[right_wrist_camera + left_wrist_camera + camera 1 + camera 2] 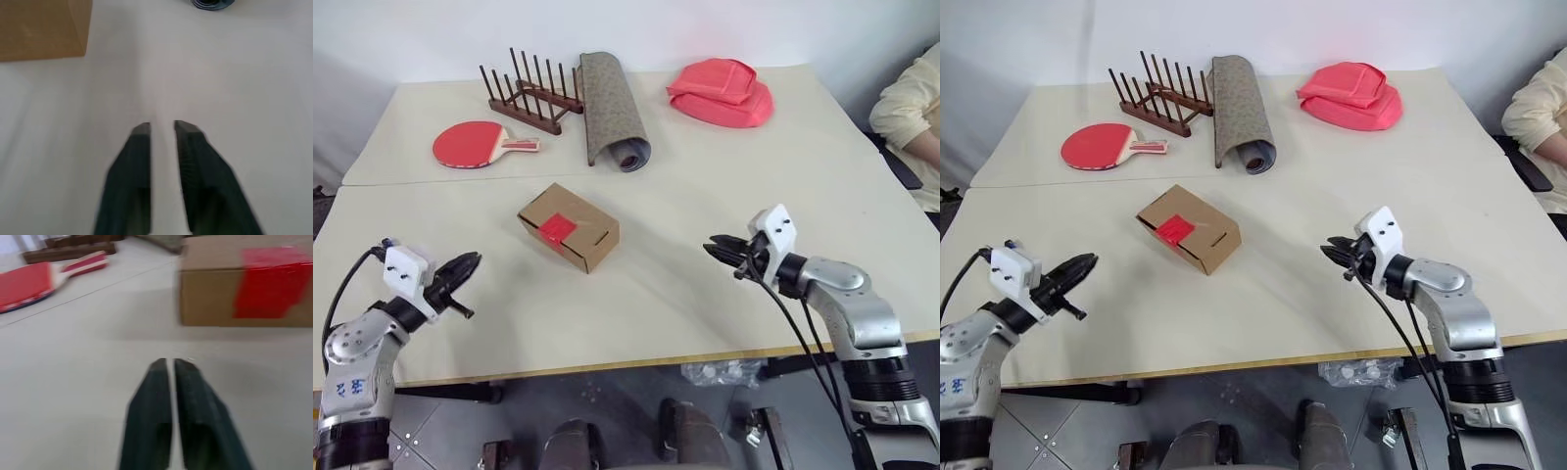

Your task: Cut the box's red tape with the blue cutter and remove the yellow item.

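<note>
The brown cardboard box [585, 240] lies closed in the middle of the table, with the red tape [558, 229] over its flap seam and down its near side. My left gripper [475, 260] hovers shut and empty over the table to the box's left, pointing toward it; the left wrist view looks past it [168, 363] at the box [210, 293] and tape [269, 284]. To the right of the box my right gripper [710, 247] is slightly open and empty, pointing left; the right wrist view catches the box's corner [44, 29]. The blue cutter and the yellow item are out of view.
At the back of the table [646, 313] lie a red paddle [475, 144], a wooden peg rack [533, 93], a rolled mat [612, 108] and a pink folded cloth [722, 91]. A person's sleeve [911, 117] shows at the right edge.
</note>
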`<action>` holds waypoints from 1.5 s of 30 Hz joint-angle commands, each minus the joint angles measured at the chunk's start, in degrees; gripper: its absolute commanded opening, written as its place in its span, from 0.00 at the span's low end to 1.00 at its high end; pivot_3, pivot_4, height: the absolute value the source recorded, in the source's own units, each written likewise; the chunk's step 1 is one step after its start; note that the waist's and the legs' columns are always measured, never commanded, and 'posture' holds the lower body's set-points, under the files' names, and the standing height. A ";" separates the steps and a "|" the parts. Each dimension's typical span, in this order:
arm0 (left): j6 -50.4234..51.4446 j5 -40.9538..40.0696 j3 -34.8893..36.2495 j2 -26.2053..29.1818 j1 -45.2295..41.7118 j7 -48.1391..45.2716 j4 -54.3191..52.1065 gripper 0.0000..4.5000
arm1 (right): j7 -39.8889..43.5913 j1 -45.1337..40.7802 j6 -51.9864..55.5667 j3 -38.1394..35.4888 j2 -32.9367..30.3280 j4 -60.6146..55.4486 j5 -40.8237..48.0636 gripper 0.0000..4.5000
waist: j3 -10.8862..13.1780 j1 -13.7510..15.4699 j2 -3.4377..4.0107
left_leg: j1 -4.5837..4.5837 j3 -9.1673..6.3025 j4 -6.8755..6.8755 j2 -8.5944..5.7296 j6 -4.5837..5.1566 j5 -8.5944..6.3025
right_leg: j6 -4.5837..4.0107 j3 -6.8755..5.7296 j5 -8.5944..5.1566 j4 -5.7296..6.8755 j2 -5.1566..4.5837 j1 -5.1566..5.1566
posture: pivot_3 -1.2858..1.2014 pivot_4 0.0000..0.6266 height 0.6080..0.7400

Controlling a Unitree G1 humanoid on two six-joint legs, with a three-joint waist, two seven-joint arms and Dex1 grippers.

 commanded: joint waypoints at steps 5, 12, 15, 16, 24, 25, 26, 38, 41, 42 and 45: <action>-9.57 6.73 -4.27 0.81 -19.34 1.09 22.75 0.00 | -5.40 -6.04 4.48 6.95 7.33 -0.90 -2.41 0.01 | -0.04 -0.03 -0.12 | -0.01 -0.01 0.06 -0.02 -0.02 0.05 | 0.00 -0.02 0.00 0.10 0.01 -0.01 | 0.52 0.24 1.00; -14.27 9.31 -8.39 -1.46 -35.81 -2.35 42.65 0.00 | -7.76 -12.04 7.60 11.77 12.12 4.76 -5.55 0.01 | -0.06 -0.33 -0.25 | -0.08 0.04 0.06 -0.05 -0.06 0.05 | 0.13 -0.18 0.08 0.06 0.02 -0.03 | 0.52 0.24 1.00; -13.93 10.76 -10.38 -2.47 -40.69 -5.16 48.90 0.00 | -8.38 -13.67 6.87 12.77 14.32 6.48 -6.66 0.01 | -0.05 -0.47 -0.27 | -0.07 0.04 0.06 -0.06 -0.06 0.05 | 0.15 -0.19 0.08 0.06 0.03 -0.03 | 0.52 0.24 1.00; -13.83 10.96 -10.85 -2.86 -41.89 -6.49 50.30 0.00 | -8.68 -14.42 7.07 12.95 15.06 7.03 -6.94 0.01 | -0.05 -0.60 -0.28 | -0.07 0.04 0.05 -0.06 -0.06 0.05 | 0.15 -0.19 0.09 0.07 0.03 -0.03 | 0.52 0.24 1.00; -9.48 10.78 -14.96 -3.18 -43.24 -26.46 48.15 0.00 | -8.17 -19.81 12.36 13.08 17.48 4.94 -6.11 0.01 | -0.02 -2.06 -0.33 | -0.07 0.04 0.04 -0.06 -0.10 0.07 | 0.17 -0.18 0.09 0.11 0.03 -0.03 | 0.52 0.24 1.00; -8.27 10.95 -15.65 -2.84 -42.50 -28.32 46.77 0.00 | -7.66 -20.13 13.27 13.13 17.10 4.05 -5.83 0.01 | -0.02 -2.12 -0.34 | -0.07 0.03 0.04 -0.06 -0.10 0.07 | 0.17 -0.18 0.08 0.10 0.03 -0.03 | 0.52 0.24 1.00; -6.90 11.11 -16.39 -2.45 -41.59 -29.81 45.08 0.00 | -7.20 -20.40 13.89 13.17 16.75 3.26 -5.58 0.01 | -0.02 -2.14 -0.33 | -0.07 0.03 0.04 -0.06 -0.10 0.07 | 0.17 -0.17 0.08 0.11 0.03 -0.04 | 0.52 0.24 1.00; 24.39 5.41 -22.63 4.32 -21.02 -37.88 -0.47 0.00 | -3.66 -25.36 5.12 17.40 16.74 12.36 -10.91 0.01 | -0.02 -3.10 -0.34 | -0.02 0.00 0.05 -0.04 -0.14 0.10 | 0.17 -0.06 0.08 0.29 0.03 -0.08 | 0.52 0.24 1.00; 26.68 4.27 -19.28 4.77 -18.30 -33.74 -4.73 0.00 | -7.31 -25.92 -0.35 15.83 17.69 15.74 -13.37 0.01 | -0.02 -3.10 -0.34 | -0.01 0.00 0.05 -0.04 -0.18 0.12 | 0.17 -0.04 0.08 0.32 0.03 -0.08 | 0.52 0.24 1.00; 27.49 3.64 -17.57 5.27 -17.19 -32.54 -6.00 0.00 | -9.40 -25.97 -1.96 14.34 17.52 16.32 -14.13 0.01 | -0.01 -3.09 -0.35 | -0.01 0.00 0.06 -0.04 -0.18 0.12 | 0.17 -0.02 0.08 0.33 0.02 -0.08 | 0.52 0.24 1.00; 31.09 0.90 -12.97 6.91 -13.76 -29.65 -10.20 0.00 | -14.03 -25.22 -3.20 9.83 15.99 15.16 -14.90 0.01 | 0.00 -3.02 -0.36 | -0.02 -0.01 0.08 -0.02 -0.18 0.12 | 0.17 -0.01 0.08 0.33 0.01 -0.09 | 0.52 0.24 1.00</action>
